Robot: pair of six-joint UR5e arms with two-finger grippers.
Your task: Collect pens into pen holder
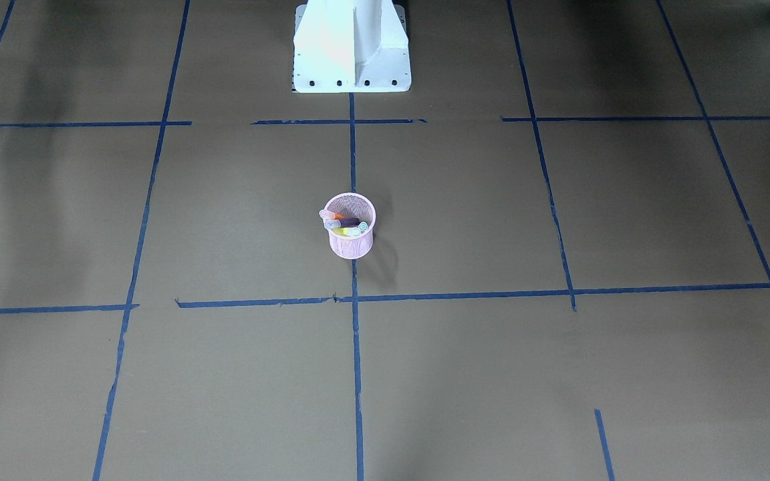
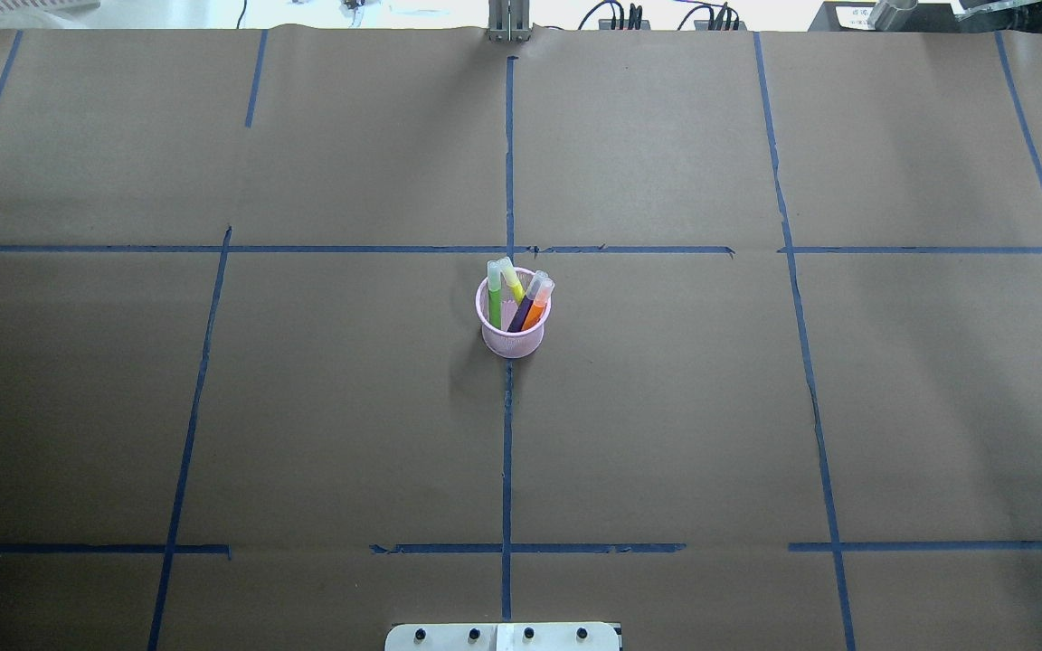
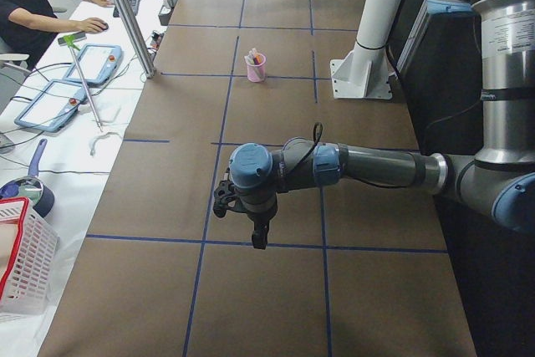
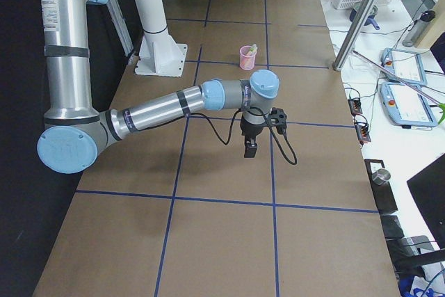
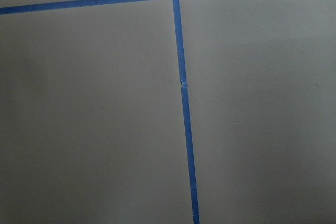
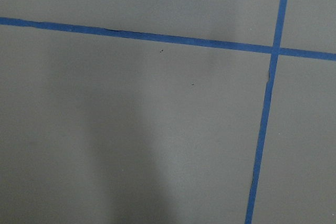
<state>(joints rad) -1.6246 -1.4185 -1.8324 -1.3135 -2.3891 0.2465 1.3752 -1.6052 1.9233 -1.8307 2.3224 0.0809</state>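
Collecting seems done: the slim coloured pens [image 2: 521, 314] lean toward twelve o'clock in the pink wire-mesh pen holder [image 2: 513, 341] mid-way across the surface [image 2: 304, 407], so my left pincer [image 3: 259, 236] and right pincer [image 4: 249, 147], released or clenched I cannot tell, need fetch nothing more.

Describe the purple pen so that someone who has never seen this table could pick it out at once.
On the brown paper-covered table, find the small pink wire-mesh cup on the blue tape centre line. Four slim pens lean in it. The purple pen is the darkest, beside the orange pen, apart from the green pen and yellow pen.
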